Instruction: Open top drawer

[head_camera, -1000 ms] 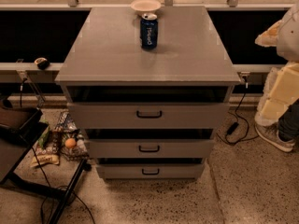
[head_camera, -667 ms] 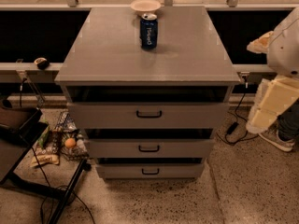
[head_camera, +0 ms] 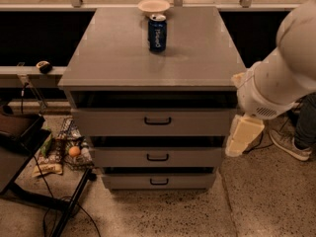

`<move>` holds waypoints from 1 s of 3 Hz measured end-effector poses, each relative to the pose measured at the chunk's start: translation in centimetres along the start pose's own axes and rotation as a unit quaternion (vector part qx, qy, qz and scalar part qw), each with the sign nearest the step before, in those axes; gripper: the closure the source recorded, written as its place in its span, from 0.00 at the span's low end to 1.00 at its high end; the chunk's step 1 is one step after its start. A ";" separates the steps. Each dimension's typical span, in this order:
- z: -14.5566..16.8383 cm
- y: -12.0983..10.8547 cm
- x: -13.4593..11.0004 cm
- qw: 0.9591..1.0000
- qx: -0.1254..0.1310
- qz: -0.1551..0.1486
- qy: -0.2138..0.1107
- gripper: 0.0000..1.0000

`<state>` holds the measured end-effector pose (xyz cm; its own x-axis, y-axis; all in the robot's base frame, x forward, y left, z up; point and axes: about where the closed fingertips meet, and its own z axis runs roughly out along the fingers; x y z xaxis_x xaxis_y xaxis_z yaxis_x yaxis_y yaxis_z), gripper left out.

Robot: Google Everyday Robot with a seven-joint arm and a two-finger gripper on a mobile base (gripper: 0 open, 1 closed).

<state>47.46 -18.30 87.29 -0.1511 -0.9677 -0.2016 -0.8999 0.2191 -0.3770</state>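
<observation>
Wide grey top drawer (head_camera: pixel 113 123) is not yet pulled out; the cream end effector (head_camera: pixel 243 136), fully open, hovers at its 3 o'clock, off the small black handle (head_camera: pixel 158 121).

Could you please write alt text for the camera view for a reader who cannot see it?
A grey three-drawer cabinet fills the view, and the robot's gripper hangs by the right end of the top drawer, away from its black centre handle. A blue can and a pale bowl stand on the cabinet top.
</observation>
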 end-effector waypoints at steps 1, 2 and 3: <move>4.9 0.1 -0.3 1.000 -0.004 -0.010 0.025 0.00; 8.6 0.3 -0.3 0.998 -0.015 -0.022 0.055 0.00; 12.3 0.3 -0.2 0.996 -0.039 -0.029 0.071 0.00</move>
<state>52.25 -16.47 76.15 -0.1482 -0.9877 -0.0498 -0.9371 0.1563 -0.3121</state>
